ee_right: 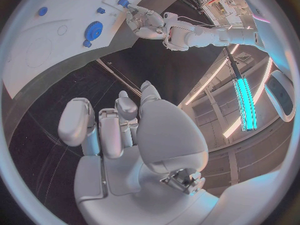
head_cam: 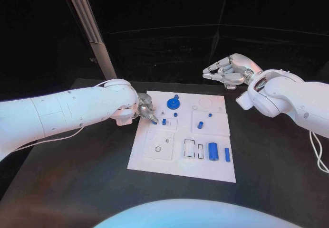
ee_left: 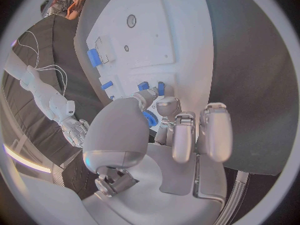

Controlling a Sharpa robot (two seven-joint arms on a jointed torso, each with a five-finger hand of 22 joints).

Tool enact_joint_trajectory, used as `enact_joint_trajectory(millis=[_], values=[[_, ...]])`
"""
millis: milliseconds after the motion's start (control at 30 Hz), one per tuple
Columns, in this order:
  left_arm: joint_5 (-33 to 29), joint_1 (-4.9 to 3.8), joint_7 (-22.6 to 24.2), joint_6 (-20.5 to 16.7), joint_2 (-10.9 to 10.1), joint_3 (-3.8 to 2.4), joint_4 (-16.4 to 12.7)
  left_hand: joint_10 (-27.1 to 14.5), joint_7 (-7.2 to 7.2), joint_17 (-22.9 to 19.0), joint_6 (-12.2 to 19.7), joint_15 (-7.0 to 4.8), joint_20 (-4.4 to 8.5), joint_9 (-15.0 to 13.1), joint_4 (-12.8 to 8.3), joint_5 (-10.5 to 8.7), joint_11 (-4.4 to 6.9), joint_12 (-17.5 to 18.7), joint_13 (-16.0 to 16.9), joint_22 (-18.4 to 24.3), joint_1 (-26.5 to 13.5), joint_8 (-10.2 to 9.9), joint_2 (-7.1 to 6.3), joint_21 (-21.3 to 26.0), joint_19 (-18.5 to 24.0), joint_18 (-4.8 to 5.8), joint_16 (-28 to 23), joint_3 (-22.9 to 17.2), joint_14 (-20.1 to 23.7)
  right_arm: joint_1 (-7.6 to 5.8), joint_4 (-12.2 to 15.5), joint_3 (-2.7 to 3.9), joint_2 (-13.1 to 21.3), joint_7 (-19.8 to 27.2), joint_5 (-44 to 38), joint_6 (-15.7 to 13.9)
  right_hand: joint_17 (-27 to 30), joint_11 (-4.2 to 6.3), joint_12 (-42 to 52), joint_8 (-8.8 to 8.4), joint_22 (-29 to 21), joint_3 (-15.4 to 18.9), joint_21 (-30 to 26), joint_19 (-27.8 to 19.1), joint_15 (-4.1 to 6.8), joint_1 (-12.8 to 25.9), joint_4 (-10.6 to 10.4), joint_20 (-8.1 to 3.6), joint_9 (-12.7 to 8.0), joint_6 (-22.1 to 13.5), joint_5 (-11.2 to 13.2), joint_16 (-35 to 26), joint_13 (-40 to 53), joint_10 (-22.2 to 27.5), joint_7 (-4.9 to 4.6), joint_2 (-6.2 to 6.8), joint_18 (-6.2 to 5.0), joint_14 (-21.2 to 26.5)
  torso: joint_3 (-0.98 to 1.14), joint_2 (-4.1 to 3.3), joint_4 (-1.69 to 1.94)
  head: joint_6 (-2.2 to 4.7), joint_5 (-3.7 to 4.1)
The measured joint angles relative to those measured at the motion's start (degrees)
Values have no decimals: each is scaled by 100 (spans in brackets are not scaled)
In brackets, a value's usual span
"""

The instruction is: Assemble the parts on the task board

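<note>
The white task board (head_cam: 154,156) lies in the middle of the black table. On it stand a round blue disc part (head_cam: 174,102), two small blue pegs (head_cam: 175,114) (head_cam: 164,121), another peg (head_cam: 200,125), a thick blue cylinder (head_cam: 213,151) and a slim blue piece (head_cam: 227,154). My left hand (head_cam: 145,108) hangs over the board's far left edge, fingers nearly closed and pointing down beside the small pegs. Past its fingers (ee_left: 178,122) the disc (ee_left: 150,119) is partly hidden. My right hand (head_cam: 226,71) hovers beyond the board's far right corner with fingers (ee_right: 103,125) curled in, holding nothing.
A slanted metal pole (head_cam: 92,33) rises behind the table at the back left. A thin cable (head_cam: 62,137) trails under my left arm. Empty outlined recesses (head_cam: 159,148) mark the board's near left part. Bare table lies round the board.
</note>
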State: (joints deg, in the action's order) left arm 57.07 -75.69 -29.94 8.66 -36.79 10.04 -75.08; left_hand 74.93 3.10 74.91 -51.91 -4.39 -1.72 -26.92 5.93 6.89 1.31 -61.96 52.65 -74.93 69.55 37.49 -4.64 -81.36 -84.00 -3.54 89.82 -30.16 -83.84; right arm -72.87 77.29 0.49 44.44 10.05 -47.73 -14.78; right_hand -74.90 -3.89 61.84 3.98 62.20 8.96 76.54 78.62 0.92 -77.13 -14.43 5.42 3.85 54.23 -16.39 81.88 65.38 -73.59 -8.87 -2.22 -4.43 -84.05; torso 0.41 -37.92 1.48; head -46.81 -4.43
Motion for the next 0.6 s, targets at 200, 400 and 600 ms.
enact_joint_trajectory(millis=[200, 400, 600], values=[[6, -4, -2, 3, 21, 9, 19, 2, 0, 0, 0, 0, 0, -19, 23, 0, 2, 0, 0, 0, -43, 10, 10, 0, 0, 0, 0, -24, 0, 0, 2, 0, 0, 2, 0, 3, 0, 0, 0, 0, 0, 0, 0, 0, 0, 0, 0, 0, 0, 0, 0, 0, 0, 0, 0, 0, 0, 0, 0, -1, 0, -1, 9], [19, -4, -7, 7, 89, 17, 73, 54, -63, 0, -84, -21, 0, -48, -211, -2, 51, 0, 7, 0, -356, 78, -49, 0, 0, 0, 0, -318, -21, 0, 2, 0, -3, 3, 0, 5, 0, 0, 0, 0, 0, 0, 0, 0, 0, 0, 0, 0, 0, 0, 0, 0, 0, 0, 0, 0, 0, 0, 1, -2, 0, -2, 9], [35, -2, -27, 44, 147, 21, 136, 77, -115, 0, -138, -34, 0, -42, -371, -3, 73, -34, 28, 0, -704, 99, -91, 0, 0, 0, 0, -515, -10, 0, 4, 0, -7, 4, 0, 7, 0, 0, 0, 0, 0, 0, 0, 0, 0, 0, 0, 0, 0, 0, 0, 0, 0, 0, 0, 0, 0, 0, 2, -2, -1, -15, 9]])
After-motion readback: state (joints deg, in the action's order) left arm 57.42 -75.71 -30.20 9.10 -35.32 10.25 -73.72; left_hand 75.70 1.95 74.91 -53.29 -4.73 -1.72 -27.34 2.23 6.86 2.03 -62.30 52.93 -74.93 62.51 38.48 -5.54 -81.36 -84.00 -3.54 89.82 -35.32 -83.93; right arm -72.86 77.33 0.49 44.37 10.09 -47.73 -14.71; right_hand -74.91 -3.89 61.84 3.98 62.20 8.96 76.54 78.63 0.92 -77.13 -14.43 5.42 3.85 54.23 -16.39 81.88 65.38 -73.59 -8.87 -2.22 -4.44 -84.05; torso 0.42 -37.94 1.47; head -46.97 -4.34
